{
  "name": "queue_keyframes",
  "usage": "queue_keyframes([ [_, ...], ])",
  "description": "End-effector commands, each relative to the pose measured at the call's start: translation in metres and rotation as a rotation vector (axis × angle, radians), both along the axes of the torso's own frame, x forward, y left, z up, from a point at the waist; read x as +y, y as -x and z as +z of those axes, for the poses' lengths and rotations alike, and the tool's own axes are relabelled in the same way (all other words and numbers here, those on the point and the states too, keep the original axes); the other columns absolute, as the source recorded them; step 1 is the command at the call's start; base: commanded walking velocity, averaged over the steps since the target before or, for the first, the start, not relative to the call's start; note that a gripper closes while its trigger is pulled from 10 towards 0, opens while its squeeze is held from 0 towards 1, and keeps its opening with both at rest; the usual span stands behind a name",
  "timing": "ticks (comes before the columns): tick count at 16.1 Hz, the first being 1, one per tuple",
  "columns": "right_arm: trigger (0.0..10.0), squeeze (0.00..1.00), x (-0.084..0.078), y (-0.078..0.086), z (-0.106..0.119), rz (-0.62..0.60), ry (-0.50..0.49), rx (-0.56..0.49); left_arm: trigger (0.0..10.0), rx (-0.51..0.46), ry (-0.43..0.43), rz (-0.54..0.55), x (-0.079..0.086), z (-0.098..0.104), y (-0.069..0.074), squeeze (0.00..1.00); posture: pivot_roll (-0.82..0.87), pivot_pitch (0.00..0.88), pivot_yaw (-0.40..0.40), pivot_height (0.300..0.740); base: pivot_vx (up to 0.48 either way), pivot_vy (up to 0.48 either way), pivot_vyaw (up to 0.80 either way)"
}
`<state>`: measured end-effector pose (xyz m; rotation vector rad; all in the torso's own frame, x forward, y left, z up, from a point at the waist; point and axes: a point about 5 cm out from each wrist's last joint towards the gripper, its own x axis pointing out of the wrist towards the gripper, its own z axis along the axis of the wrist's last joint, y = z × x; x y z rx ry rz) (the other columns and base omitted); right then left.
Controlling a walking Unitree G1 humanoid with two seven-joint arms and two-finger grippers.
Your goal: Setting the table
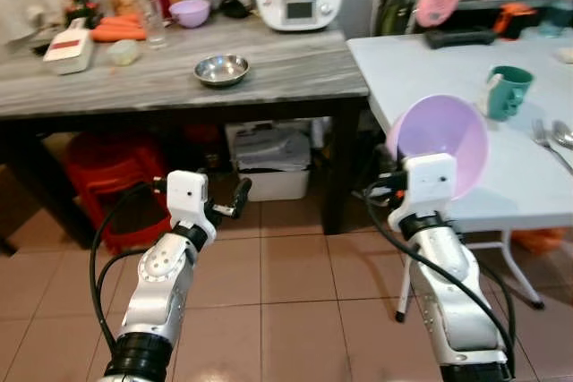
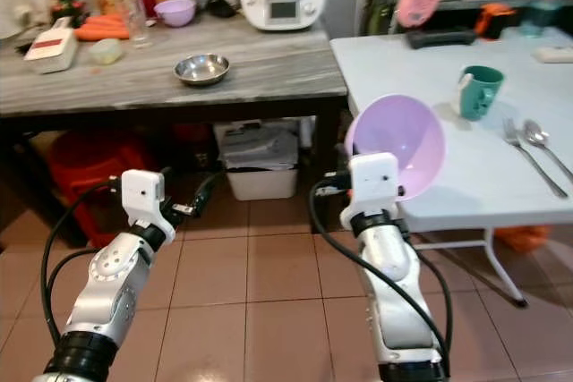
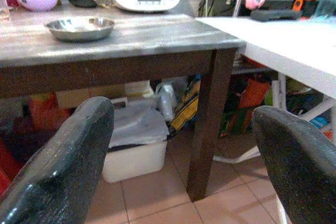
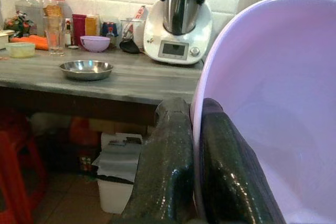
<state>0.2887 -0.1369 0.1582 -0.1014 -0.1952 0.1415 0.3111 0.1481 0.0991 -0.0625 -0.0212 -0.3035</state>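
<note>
Left gripper (image 1: 235, 200): we see its fingers (image 3: 63, 166) spread wide with nothing between them, low before the dark table (image 1: 295, 73).
Steel bowl (image 1: 221, 69): on that dark table.
Right gripper (image 4: 191, 171): we see it pinched on the rim of the lilac bowl (image 1: 445, 142) — held tilted at the white table (image 1: 421, 64) edge.
Green mug (image 1: 508, 90): on the white table, cutlery (image 1: 552, 142) beside it.

Lilac bowl (image 1: 445, 142), black fingers (image 4: 168, 171)
White table (image 1: 448, 64), teal mug (image 1: 508, 91), grey streaked counter (image 1: 161, 82), terracotta floor tiles (image 1: 286, 292).
</note>
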Motion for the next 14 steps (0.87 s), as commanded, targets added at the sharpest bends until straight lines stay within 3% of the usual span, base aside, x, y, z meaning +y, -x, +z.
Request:
queue_keyframes([
  [1, 10.0, 0.00, 0.010, 0.000, 0.007, 0.039, -0.020, -0.027, 10.0, -0.004, -0.029, 0.034, 0.012, 0.002, 0.000, 0.00, 0.02, 0.000, 0.038, 0.740, 0.000, 0.465, 0.00],
  [5, 10.0, 0.00, 0.010, 0.001, 0.006, 0.045, -0.018, -0.024, 10.0, -0.004, -0.037, 0.040, 0.013, 0.001, -0.001, 0.00, 0.02, 0.000, 0.035, 0.740, 0.000, 0.465, 0.00],
  [8, 10.0, 0.00, 0.007, 0.001, 0.005, 0.049, -0.012, -0.023, 10.0, 0.006, 0.008, 0.140, 0.024, 0.002, -0.003, 0.00, 0.02, 0.000, 0.032, 0.740, 0.000, 0.000, 0.00],
  [10, 10.0, 0.00, 0.006, 0.002, 0.005, 0.051, -0.008, -0.023, 10.0, -0.003, -0.040, 0.161, 0.029, 0.002, -0.002, 0.00, 0.02, 0.000, 0.031, 0.740, 0.000, 0.000, 0.00],
  [14, 10.0, 0.00, 0.008, 0.004, 0.004, 0.065, -0.003, -0.021, 10.0, -0.015, -0.040, 0.176, 0.031, 0.002, 0.002, 0.00, 0.02, 0.000, 0.032, 0.740, 0.000, 0.000, 0.77],
])
